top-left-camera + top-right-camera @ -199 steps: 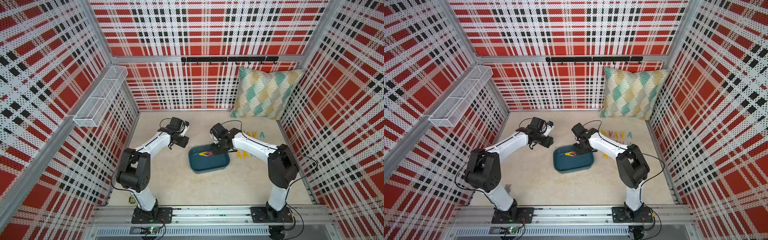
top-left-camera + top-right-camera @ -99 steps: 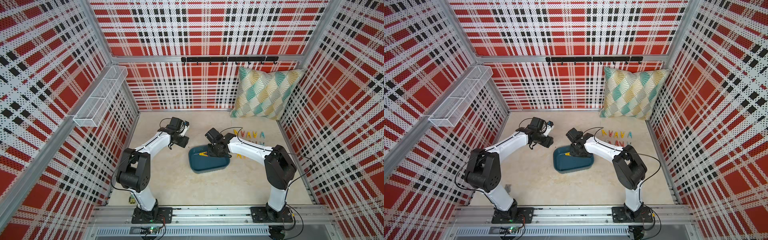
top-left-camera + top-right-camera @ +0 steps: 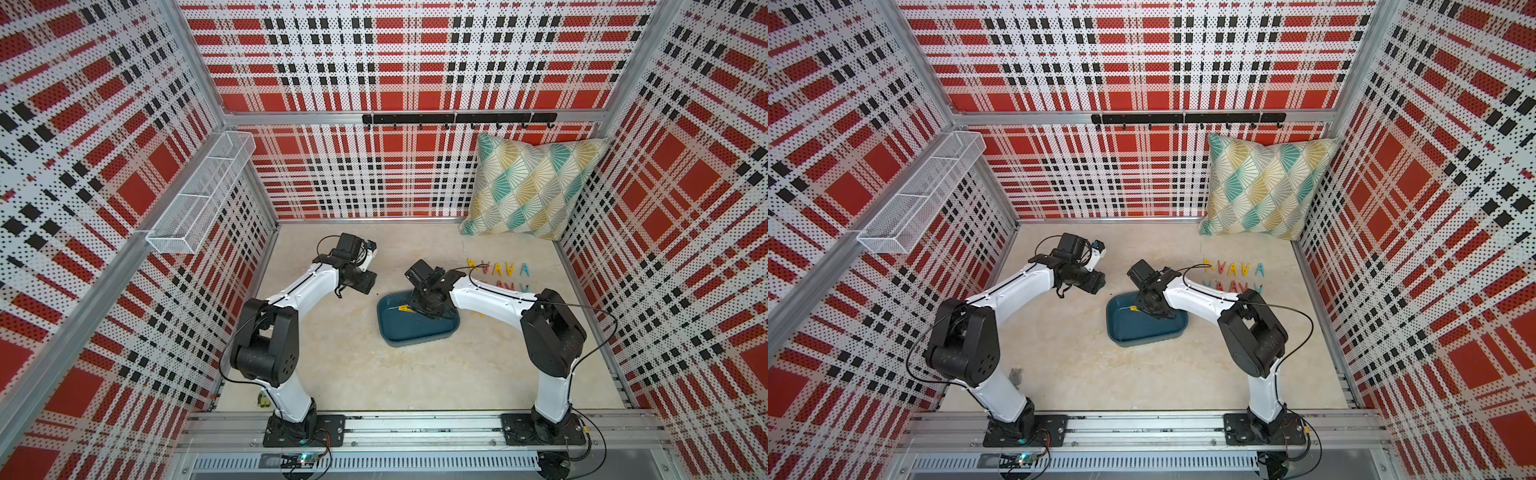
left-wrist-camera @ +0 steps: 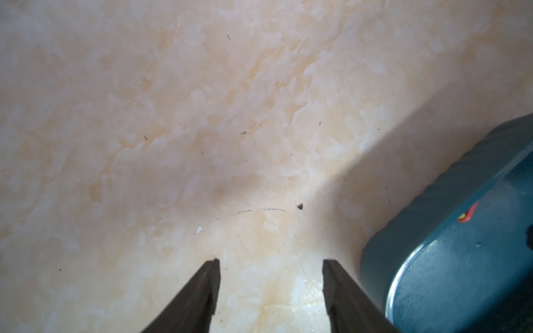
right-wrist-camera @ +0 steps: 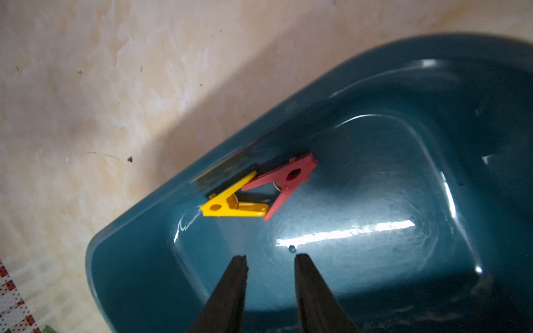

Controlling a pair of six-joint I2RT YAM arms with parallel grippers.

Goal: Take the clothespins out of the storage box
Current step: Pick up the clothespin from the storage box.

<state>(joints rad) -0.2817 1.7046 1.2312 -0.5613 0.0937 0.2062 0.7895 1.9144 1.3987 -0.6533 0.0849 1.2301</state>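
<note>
Both of my grippers were empty. My left gripper (image 4: 271, 262) hung over the bare table (image 4: 202, 115) just beside the box (image 4: 461, 259), jaws apart, and I judged it had no part in this step.

Inside the box, two pegs lay against its back wall. The yellow peg (image 5: 230, 209) pointed its closed nose along that wall, toward the box's far left corner as best I could tell, with one leg propped up the wall. The red peg (image 5: 285, 178) pointed the opposite way. Their long axes ran roughly along the wall and their open legs met in the middle.

My right gripper (image 5: 270, 256) hovered over the box floor close to them, jaws parted by a narrow gap and holding nothing. To pick well, I reckoned I should go for the red peg, which lay clearer of the wall. I would set my jaws across its long axis near the nose and lift straight up, slowly, since the touching legs could drag the yellow one along.

Farther right, near the table's far right corner, the rows of pegs (image 3: 498, 272) already out of the box lay on the table.
</note>
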